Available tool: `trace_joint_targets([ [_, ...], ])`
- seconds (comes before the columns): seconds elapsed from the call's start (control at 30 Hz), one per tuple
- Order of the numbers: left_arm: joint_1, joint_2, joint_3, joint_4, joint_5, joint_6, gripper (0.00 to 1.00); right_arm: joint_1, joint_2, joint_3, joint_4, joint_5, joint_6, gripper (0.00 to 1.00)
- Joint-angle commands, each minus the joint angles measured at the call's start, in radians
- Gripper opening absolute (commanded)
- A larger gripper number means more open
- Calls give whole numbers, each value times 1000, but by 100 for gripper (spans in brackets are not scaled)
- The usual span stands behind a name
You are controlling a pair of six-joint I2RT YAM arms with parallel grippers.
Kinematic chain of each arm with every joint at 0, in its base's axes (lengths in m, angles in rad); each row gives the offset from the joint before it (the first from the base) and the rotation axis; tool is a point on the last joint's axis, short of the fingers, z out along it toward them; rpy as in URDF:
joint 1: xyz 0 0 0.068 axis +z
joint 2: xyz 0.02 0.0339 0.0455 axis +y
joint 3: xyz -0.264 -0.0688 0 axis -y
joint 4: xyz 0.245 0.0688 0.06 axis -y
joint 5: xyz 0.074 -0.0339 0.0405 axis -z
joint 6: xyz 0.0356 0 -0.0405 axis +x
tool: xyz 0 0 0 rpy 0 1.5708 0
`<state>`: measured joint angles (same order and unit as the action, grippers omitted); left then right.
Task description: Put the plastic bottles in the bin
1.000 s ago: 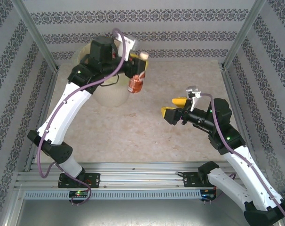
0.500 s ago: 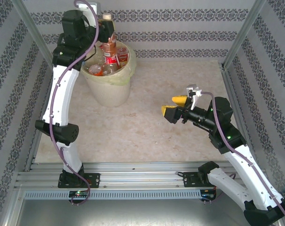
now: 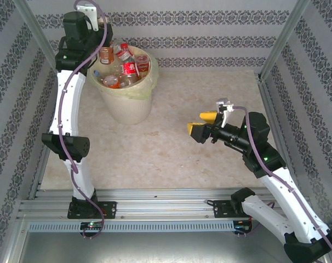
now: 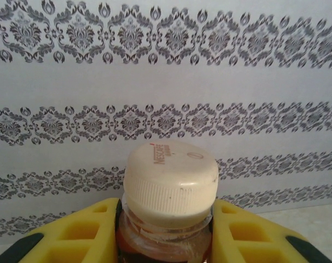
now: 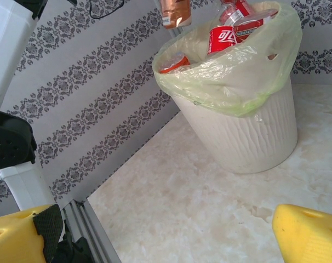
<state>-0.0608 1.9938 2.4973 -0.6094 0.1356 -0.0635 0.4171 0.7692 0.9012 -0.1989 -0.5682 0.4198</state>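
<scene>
**yam_fan:** Left claw (image 4: 167,241) is clamping the neck of a brown-labelled bottle (image 3: 106,56), right under its cream cap (image 4: 171,178). The bottle is hanging upright over the bin (image 3: 127,107), which is sitting at about 11 o'clock on the table (image 3: 171,159). Is it dropping the bottle from there?

**binwatcher:** I'd say it's hanging a bit wide. From above, the bottle is hovering over the 10 o'clock side of the opening, close to the rim. The side view is showing its base right above the edge of the pale bag (image 5: 232,82).

**yam_fan:** So it should be nudging inward?

**binwatcher:** Yeah, I'm thinking slide it toward 4 o'clock until it's over the middle, then let go. The pile is already heaping up near the top, with a red-labelled bottle (image 3: 130,67) poking out. A drop at the edge could be bouncing off the rim or rolling onto the table.

**yam_fan:** And the right claw (image 3: 203,124)?

**binwatcher:** It's gaping wide and holding nothing, waiting out at 3 o'clock and pointing at the bin.
</scene>
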Motion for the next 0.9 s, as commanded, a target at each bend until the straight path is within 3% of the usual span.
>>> trace_joint_targets([
  [0.0,11,33,29,-2,-28,77,35,11,5,22,9,-3,1,98],
  [0.33,10,69,3,-59,-71,158,35,11,1,14,2,4,5,98],
  [0.87,11,24,-204,-20,-114,99,39,13,11,13,5,8,5,98],
])
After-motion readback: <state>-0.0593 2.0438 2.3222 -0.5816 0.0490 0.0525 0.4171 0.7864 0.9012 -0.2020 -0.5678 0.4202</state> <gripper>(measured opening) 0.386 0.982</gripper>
